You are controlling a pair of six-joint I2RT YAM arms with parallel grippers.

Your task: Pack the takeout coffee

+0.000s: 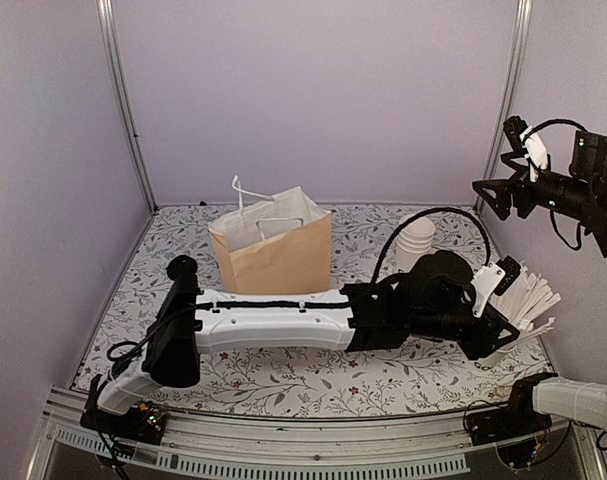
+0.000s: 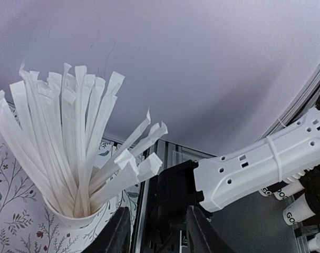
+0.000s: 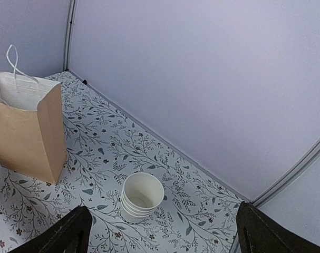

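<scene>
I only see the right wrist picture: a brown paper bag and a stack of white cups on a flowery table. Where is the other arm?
Observer: The left arm lies stretched across the table, with the left gripper beside a cup of wrapped straws.
Visitor: Is it holding a straw?
Observer: No, its fingers stand apart with nothing between them.
Visitor: And where is my own arm?
Observer: The right gripper hangs high above the table's right side, near the wall.
</scene>
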